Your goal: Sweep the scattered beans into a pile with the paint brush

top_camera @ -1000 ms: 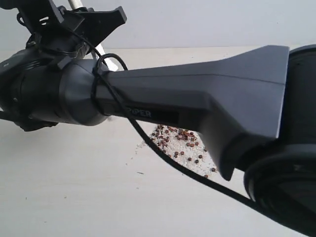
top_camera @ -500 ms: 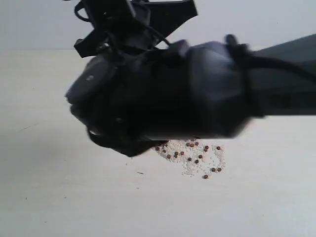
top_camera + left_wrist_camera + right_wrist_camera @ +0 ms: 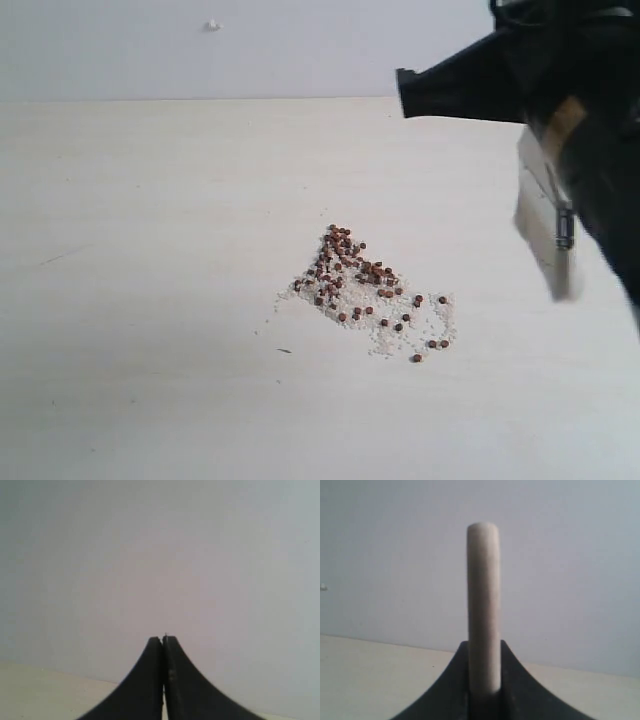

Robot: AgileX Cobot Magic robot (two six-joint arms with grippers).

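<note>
Paint brush (image 3: 483,605) clamped between right jaws — aloft, apart from beans (image 3: 360,290), left jaws closed

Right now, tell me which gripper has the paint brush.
The right gripper: its jaws clamp the pale handle of the paint brush. The left gripper holds nothing, its jaws pressed flat together.

Left gripper (image 3: 163,640): 2 matte black fingers (image 3: 147,680), thin at tips, flaring wide behind jaws. Right gripper (image 3: 484,645): same shape & colour; ext. view shows blurred angular black housing (image 3: 470,85) behind jaws.
</note>
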